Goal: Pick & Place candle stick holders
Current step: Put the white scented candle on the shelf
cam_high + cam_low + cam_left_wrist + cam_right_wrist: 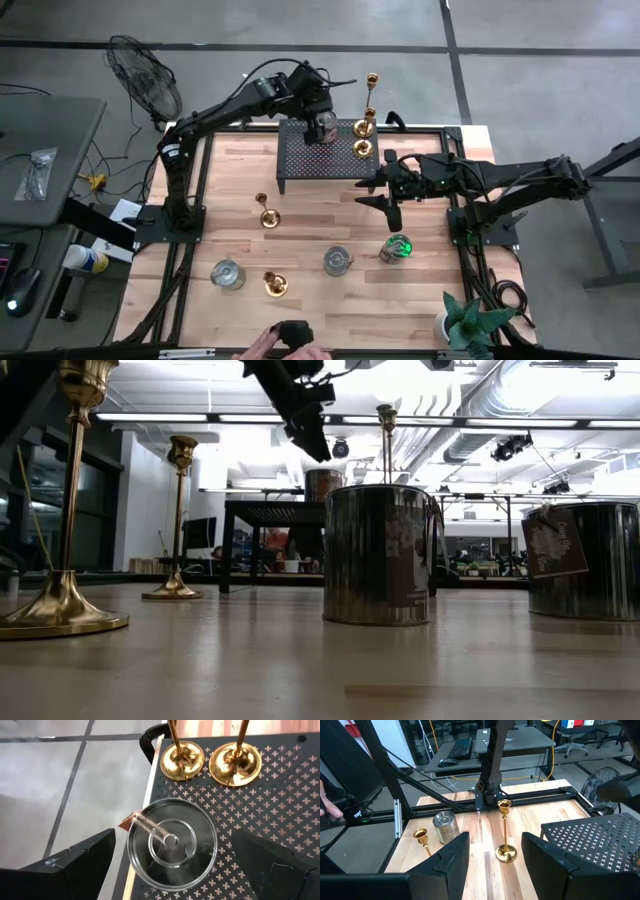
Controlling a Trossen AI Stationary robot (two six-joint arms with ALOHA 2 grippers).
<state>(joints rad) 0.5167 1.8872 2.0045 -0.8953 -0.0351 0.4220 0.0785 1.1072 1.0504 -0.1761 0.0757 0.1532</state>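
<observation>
Inspection of placement progress, judged from the high view. The black perforated stand [322,152] sits at upper centre of the frame. On it: one silvery cup [324,125] at its upper edge and two brass candlesticks [364,135] at its upper right corner, one of them tall. That makes three holders apparently placed.

Left gripper [320,112] hovers directly over the silvery cup; in the left wrist view the cup [172,842] lies between the spread fingers [75,865], jaws released and not touching it. Judgement: a cup either just set down or about to be taken; the frames do not settle which.

Right gripper [380,190] is at centre right, just off the stand's lower right corner, jaws parted and empty.

Remaining on the table [310,290]: a brass candlestick [266,212] at centre left, another [275,283] at lower centre, and three silvery cups [228,273] across the lower part. Five holders outstanding.

A person's hand [262,346] shows at the bottom edge
</observation>
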